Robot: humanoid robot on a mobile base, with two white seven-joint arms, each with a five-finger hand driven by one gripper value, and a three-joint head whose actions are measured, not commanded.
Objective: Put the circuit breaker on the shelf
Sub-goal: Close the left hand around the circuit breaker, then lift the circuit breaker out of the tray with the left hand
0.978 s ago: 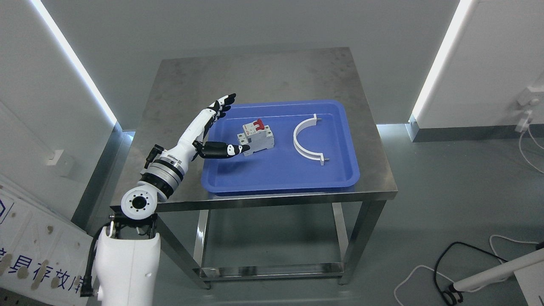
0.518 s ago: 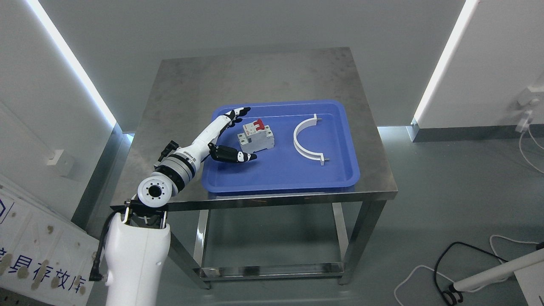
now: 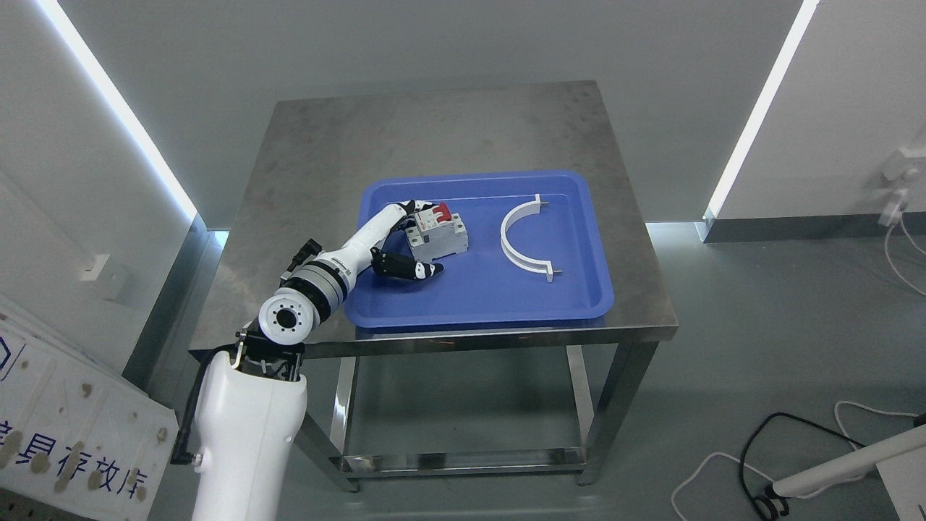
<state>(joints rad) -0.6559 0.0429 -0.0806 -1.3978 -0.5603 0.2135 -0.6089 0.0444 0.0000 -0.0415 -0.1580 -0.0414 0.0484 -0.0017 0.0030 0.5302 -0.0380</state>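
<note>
The circuit breaker, grey-white with a red switch, stands in the left part of the blue tray. My left hand reaches in from the lower left and brackets it. The fingers curl over its back left edge and the thumb lies just in front of it. The hand is not closed and the breaker rests on the tray. My right arm rests low at the lower right, above the floor.
A white half-ring clamp lies in the tray to the right of the breaker. The tray sits on a steel table with a lower rail. Cables lie on the floor at the right.
My left hand has moved right and down from the tray's left edge and now brackets the breaker, with the fingers curled closer. The breaker has not moved. The camera shifted slightly.
</note>
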